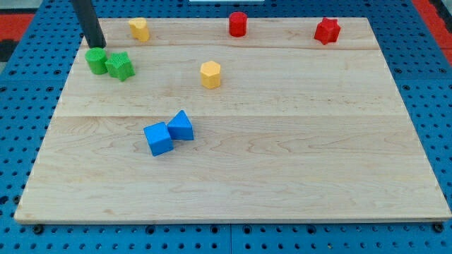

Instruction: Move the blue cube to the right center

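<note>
The blue cube (158,138) lies on the wooden board (282,169) left of centre, touching a second blue block (181,126), wedge-like, at its upper right. My tip (97,46) is at the view's top left, just above a green cylinder (96,61), far up and to the left of the blue cube.
A green star-shaped block (120,65) touches the green cylinder's right side. A yellow block (139,29) sits at the top left and a yellow hexagonal block (210,73) near the upper middle. A red cylinder (238,24) and a red star block (327,30) stand along the top edge.
</note>
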Controlling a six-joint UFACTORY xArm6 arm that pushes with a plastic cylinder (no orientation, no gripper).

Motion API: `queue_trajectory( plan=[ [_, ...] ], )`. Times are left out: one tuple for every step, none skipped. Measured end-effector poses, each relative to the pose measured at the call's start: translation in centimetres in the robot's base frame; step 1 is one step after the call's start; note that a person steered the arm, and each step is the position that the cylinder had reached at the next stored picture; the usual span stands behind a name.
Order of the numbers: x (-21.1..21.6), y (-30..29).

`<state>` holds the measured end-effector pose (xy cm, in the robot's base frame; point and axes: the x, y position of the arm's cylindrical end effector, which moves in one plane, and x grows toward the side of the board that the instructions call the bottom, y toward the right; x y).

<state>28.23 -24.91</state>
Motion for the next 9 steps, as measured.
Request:
queue_trajectory(
  plan=[
    [4.3,2.9],
    [6.3,2.3],
    [4.6,2.3],
    [0.5,5.3],
    [3.7,13.9],
    [10.5,13.4],
    [17.3,9.5],
    [22.1,10.0],
    [23.5,18.0]
  ],
)
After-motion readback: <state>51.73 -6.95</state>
